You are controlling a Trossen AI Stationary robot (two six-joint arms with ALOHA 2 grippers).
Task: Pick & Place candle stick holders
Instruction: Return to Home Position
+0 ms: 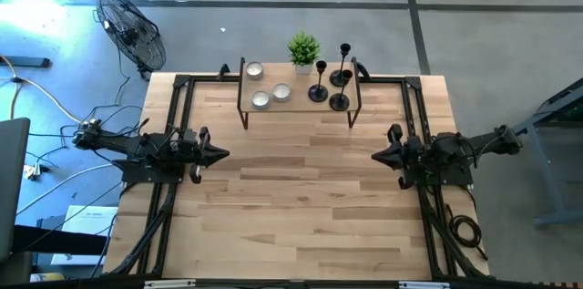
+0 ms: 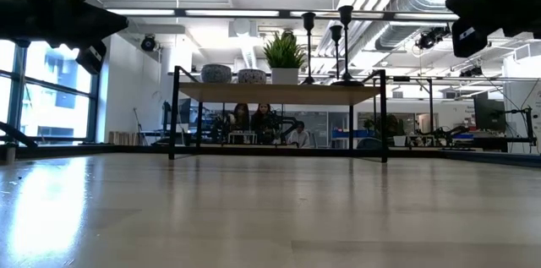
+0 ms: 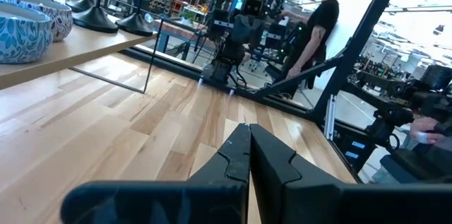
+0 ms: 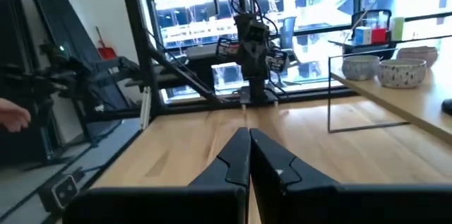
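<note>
- Far left: the left hand (image 1: 221, 153) hangs over the left side of the tabletop (image 1: 301, 207), well apart from the shelf (image 1: 301, 108). Its wrist view shows the fingers pressed together, pinching nothing.
- The shelf stands at the back middle of the tabletop. On its left half we see three white candles (image 1: 261, 99), each apart from the others.
- A small green plant (image 1: 303, 49) sits at the shelf's back edge, between the candles and the holders.
- The candle holders (image 1: 339, 101) are all three upright on the right half of the shelf, bunched near each other. We cannot tell if the bases touch. In the low view the stems stand straight above the shelf top.
- Far right: the right hand (image 1: 377, 155) hangs over the right side of the tabletop, level with the left one and also well apart from the shelf. Its fingers are pressed together and empty.
- Progress, our read: placing looks done. We spot no holder off the shelf and neither hand carries anything. What seems left is the arms reaching rest pose, and both look at or near it.
</note>
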